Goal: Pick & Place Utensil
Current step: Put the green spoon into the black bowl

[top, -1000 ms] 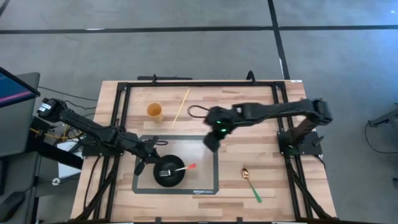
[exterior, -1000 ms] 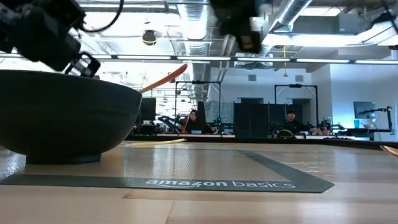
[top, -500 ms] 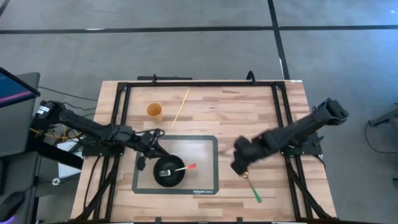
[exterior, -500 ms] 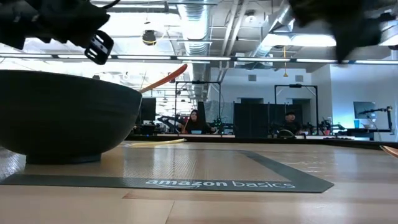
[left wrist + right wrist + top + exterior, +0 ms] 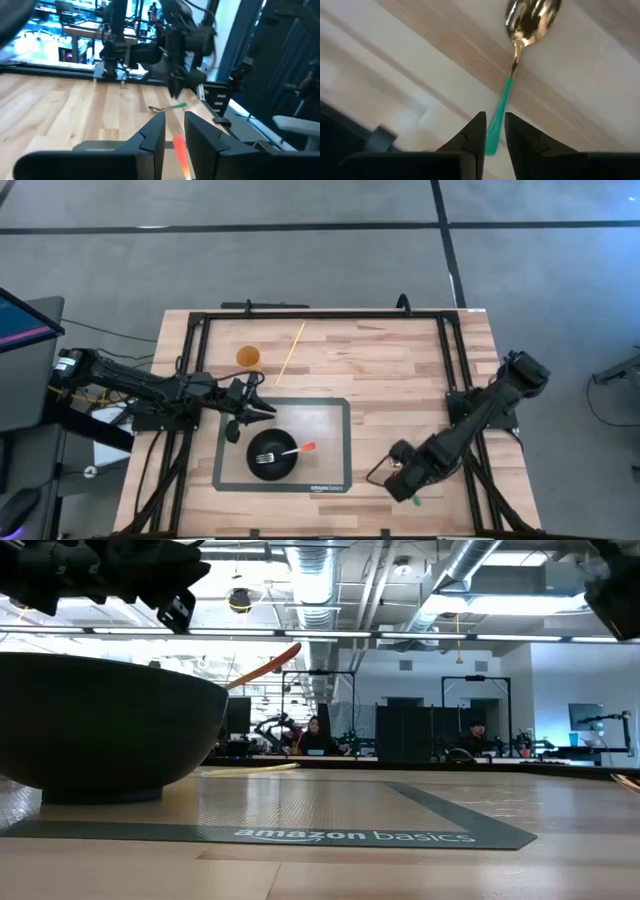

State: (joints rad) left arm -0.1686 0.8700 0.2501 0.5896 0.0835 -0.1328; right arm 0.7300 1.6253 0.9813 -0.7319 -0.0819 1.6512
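- Swinging across from the table's middle, the right gripper [image 5: 403,478] now hangs low over the near right part of the table [image 5: 400,370], at about 3 to 4 o'clock from the mat [image 5: 335,442], because that is where the loose spoon lies
- Its wrist camera shows the spoon [image 5: 516,65], gold bowl and green handle, flat on the wood, the handle running down into the narrow gap between the two fingers, which stand barely apart and grip nothing; from above, the arm hides nearly all of the spoon
- I judge that gap too tight for a sure pinch; the fingers probably need to widen before closing on the handle
- The black bowl [image 5: 272,457] sits on the mat and already holds a fork [image 5: 285,451] with an orange-red handle, so it reads as the drop spot for the spoon too
- The left gripper [image 5: 250,412] has drawn back a little and hovers at 11 o'clock of the bowl, fingers slightly parted and empty, leaving the bowl's right side free
- A yellow cup [image 5: 248,357] and a thin stick [image 5: 291,352] lie at the far side, well apart from the work
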